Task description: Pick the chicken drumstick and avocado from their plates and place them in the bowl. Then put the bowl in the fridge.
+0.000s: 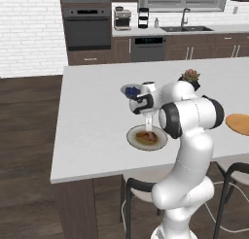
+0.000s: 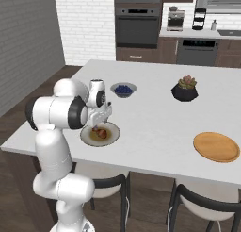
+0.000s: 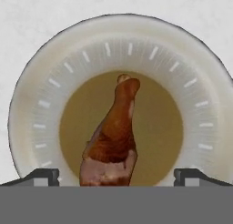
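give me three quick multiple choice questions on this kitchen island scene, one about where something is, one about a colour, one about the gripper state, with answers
1. Where does the chicken drumstick lie?
A. on the pale-rimmed dish
B. on the wooden plate
C. in the bowl of blueberries

2. What colour is the centre of the dish under the drumstick?
A. bright blue
B. olive-brown
C. black

3. How does the gripper stand?
A. shut on the drumstick
B. open, a fingertip on either side of the drumstick's thick end
C. shut on the plant pot

Answers: 1 A, the hand view shows the drumstick in the middle of the pale-rimmed dish. 2 B, the hand view shows an olive-brown disc inside the pale rim. 3 B, the two fingertips stand wide apart at the bottom of the hand view with the meat between them, untouched.
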Tool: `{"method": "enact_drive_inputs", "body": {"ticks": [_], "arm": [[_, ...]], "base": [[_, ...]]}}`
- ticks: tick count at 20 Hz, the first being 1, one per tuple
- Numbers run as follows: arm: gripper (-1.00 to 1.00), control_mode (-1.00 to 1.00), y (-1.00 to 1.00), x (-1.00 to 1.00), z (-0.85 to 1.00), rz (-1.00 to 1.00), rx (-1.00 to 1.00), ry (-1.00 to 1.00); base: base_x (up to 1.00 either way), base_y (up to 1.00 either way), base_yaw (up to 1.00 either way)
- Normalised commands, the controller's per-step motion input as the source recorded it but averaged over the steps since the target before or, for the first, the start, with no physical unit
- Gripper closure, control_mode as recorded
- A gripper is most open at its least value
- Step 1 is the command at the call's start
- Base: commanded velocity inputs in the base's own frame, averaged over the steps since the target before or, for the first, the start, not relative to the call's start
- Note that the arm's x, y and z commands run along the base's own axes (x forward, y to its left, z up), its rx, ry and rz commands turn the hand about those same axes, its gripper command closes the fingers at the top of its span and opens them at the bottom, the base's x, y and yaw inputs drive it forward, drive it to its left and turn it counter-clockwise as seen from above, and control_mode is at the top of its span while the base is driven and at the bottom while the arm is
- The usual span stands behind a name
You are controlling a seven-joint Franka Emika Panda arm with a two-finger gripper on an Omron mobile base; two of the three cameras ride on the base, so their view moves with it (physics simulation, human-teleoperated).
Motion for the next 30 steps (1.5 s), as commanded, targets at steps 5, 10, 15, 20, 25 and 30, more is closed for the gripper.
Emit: {"method": "enact_drive_inputs", "body": {"ticks": [5, 10, 15, 20, 25, 30], "arm": [[-1.0, -1.0, 0.0, -0.25, -0.35, 0.05, 0.0, 0.08], [-1.0, -1.0, 0.0, -0.02, -0.46, 0.07, 0.0, 0.01], [1.0, -1.0, 0.0, -0.14, -0.57, 0.13, 0.03, -0.03], [1.0, -1.0, -0.06, -0.65, -0.3, 0.06, 0.01, 0.0], [1.0, -1.0, -0.19, -0.97, 0.25, -0.08, 0.03, -0.13], [1.0, -1.0, -0.24, -0.7, 0.94, -0.19, 0.06, 0.0]], "base": [[0.0, 0.0, 0.0], [0.0, 0.0, 0.0], [0.0, 0.0, 0.0], [0.0, 0.0, 0.0], [0.0, 0.0, 0.0], [0.0, 0.0, 0.0]]}}
